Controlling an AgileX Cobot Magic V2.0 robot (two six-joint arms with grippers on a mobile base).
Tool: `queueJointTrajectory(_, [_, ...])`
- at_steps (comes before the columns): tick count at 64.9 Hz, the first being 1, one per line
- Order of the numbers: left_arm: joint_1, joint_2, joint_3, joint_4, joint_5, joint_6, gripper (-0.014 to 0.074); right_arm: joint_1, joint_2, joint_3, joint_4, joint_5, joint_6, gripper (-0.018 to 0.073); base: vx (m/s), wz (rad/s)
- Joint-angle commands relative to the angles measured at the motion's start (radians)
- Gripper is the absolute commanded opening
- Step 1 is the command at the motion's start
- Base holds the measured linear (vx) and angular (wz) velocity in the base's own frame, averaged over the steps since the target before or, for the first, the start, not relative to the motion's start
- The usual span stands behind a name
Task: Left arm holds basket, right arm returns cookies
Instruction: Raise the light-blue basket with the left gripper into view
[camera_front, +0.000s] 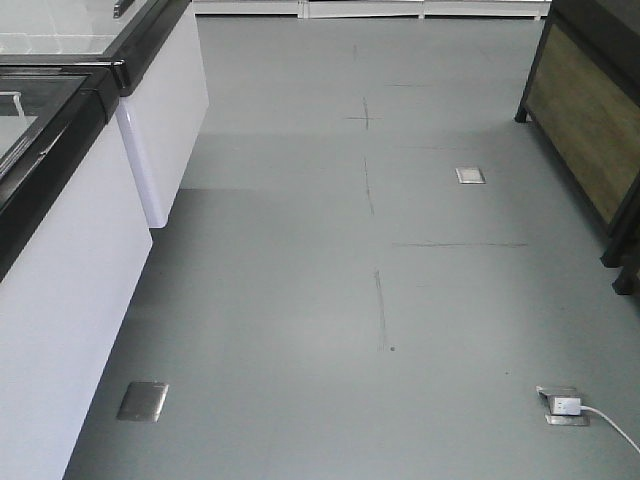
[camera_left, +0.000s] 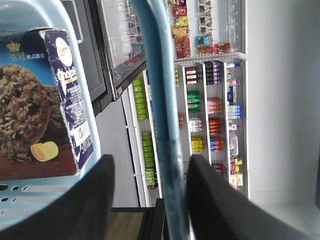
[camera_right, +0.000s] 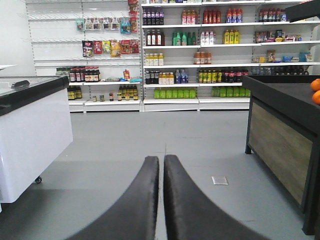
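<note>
In the left wrist view the cookies (camera_left: 35, 105), a dark navy box picturing a chocolate cookie with a barcode on its side, lie in the light blue basket (camera_left: 30, 197). One blue hoop handle (camera_left: 162, 100) runs between the black fingers of my left gripper (camera_left: 150, 160). It lies against the right finger (camera_left: 220, 200), with a clear gap to the left finger (camera_left: 75, 205), so the jaws stand apart around it. My right gripper (camera_right: 161, 159) is shut with nothing in it and points over the grey floor toward the shelves. Neither gripper shows in the front view.
A white chest freezer with a black rim (camera_front: 60, 250) lines the left. A black counter with wooden panels (camera_front: 590, 120) stands at the right, with oranges (camera_right: 315, 90) on top. Stocked shelves (camera_right: 195, 55) fill the far wall. Floor sockets (camera_front: 142, 400) and a white plug (camera_front: 565, 405) lie on the floor.
</note>
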Motion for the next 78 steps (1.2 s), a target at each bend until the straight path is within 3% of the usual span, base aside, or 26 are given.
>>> queueJointTrajectory(1, [0.008,-0.047,-0.032,-0.104,0.016,-0.014,0.0129,-0.001,-0.013,0.018,-0.009,-0.076,-0.005,-0.0011,0.0,0.0])
queueJointTrajectory(6, [0.015,-0.049,-0.032,-0.104,0.018,-0.018,-0.001,-0.001,-0.013,0.018,-0.009,-0.076,-0.005,-0.0011,0.0,0.0])
queueJointTrajectory(22, [0.014,-0.052,-0.039,-0.104,0.07,-0.018,-0.0007,-0.001,-0.013,0.018,-0.009,-0.076,-0.005,-0.0011,0.0,0.0])
queueJointTrajectory(38, [-0.037,-0.114,-0.128,-0.104,0.075,-0.015,-0.0007,-0.001,-0.013,0.018,-0.009,-0.076,-0.005,-0.0011,0.0,0.0])
queueJointTrajectory(58, [-0.186,-0.215,-0.196,-0.104,0.082,-0.017,-0.0006,-0.001,-0.013,0.018,-0.009,-0.076,-0.005,-0.0011,0.0,0.0])
queueJointTrajectory(78, [-0.434,-0.266,-0.191,-0.099,0.163,-0.007,-0.0006,-0.001,-0.013,0.018,-0.009,-0.076,-0.005,-0.0011,0.0,0.0])
